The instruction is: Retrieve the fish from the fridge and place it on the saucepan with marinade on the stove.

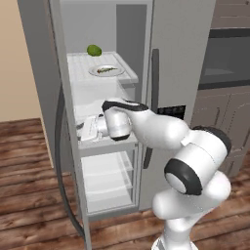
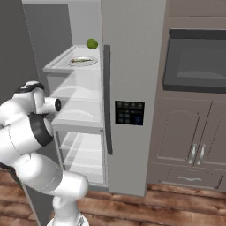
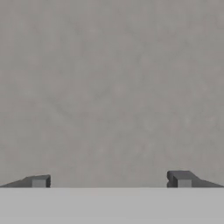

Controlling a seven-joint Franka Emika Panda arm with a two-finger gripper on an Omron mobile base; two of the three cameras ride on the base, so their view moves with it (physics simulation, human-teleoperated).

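Fridge (image 1: 180, 53) stands with its left door swung open. The fish (image 1: 107, 70) lies on a white plate (image 1: 97, 72) on the upper shelf (image 1: 85, 63), a round green fruit (image 1: 94, 50) just behind it. The arm reaches to the inner side of the open door, well under the fish. In the hand view the gripper (image 3: 111, 180) faces plain grey, fingertips (image 3: 39, 180) spread wide, nothing between them. Step in hand: pushing the door open wider, grasp not yet made. Next move, as I judge it: keep the hand at the level of the lower shelf and push the door further.
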